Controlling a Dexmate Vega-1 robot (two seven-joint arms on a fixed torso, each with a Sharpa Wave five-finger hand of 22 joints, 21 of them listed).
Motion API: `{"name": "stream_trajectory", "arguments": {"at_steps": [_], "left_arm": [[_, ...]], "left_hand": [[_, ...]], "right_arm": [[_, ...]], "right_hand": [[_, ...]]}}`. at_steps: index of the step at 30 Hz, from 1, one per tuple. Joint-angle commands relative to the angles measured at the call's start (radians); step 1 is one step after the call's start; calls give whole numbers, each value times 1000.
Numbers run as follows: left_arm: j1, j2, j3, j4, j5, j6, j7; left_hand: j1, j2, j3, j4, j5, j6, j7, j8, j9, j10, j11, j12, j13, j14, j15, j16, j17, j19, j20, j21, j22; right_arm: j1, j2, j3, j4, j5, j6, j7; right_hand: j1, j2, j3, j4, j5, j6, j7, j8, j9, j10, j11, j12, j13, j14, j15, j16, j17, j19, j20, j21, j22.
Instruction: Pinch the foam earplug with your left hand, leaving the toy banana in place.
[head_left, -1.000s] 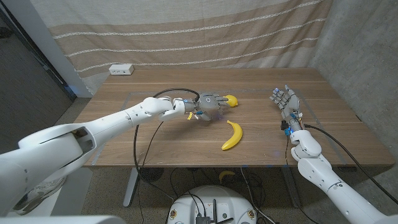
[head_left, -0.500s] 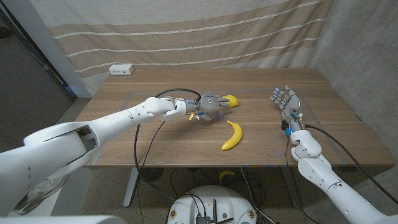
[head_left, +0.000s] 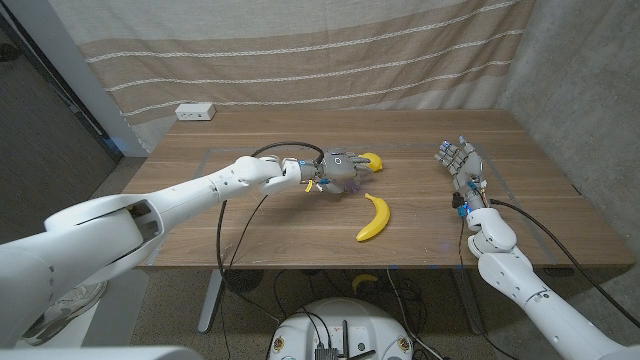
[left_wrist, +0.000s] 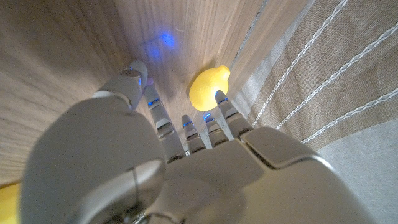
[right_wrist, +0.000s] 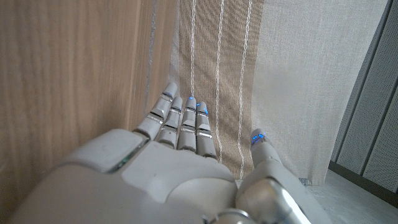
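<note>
A small yellow rounded object (head_left: 371, 160) with a nub at one end, lemon-like in shape (left_wrist: 208, 88), lies on the wooden table (head_left: 260, 220) just past my left hand (head_left: 338, 170). That hand's fingers (left_wrist: 225, 107) reach out, spread, to the object's near side; one fingertip is at its edge. Nothing is held in it. I cannot make out a foam earplug. The toy banana (head_left: 375, 218) lies alone nearer the front edge, apart from the hand. My right hand (head_left: 458, 163) stands at the table's right side with its fingers (right_wrist: 185, 127) straight and apart, holding nothing.
A white box (head_left: 195, 112) sits at the table's back left by the striped curtain (head_left: 320, 60). A black cable (head_left: 222, 235) loops from my left arm over the front edge.
My left hand has edged slightly toward the yellow rounded object. The banana and my right hand have stayed put.
</note>
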Motion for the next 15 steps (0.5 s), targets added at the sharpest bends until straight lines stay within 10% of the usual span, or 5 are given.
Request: {"name": "stream_trajectory", "arguments": {"at_steps": [1,15], "left_arm": [[-14,-23,22,28,-18,-11,-74],[-10,-48,32,93,-62,-7,-44]], "left_hand": [[17,32,5,-4,5,69,30,15,1,39,-6,12,3,7,2,2,1,7,8,-12,6],[72,31,-21,-16,6,253,101,53,6,149,-47,26,2,50,-36,5,-2,35,-13,-32,4]], "right_arm": [[1,2,0,1,-11,9,-14],[2,-1,0,1,-14,4,-17]], "right_hand": [[4,6,-3,1,4,7,1,-2,4,7,-1,-4,6,5,2,-1,5,12,1,-3,1],[0,6,-6,3,3,8,-1,-2,4,10,-2,-7,6,7,3,-3,7,15,0,-8,1]]}}
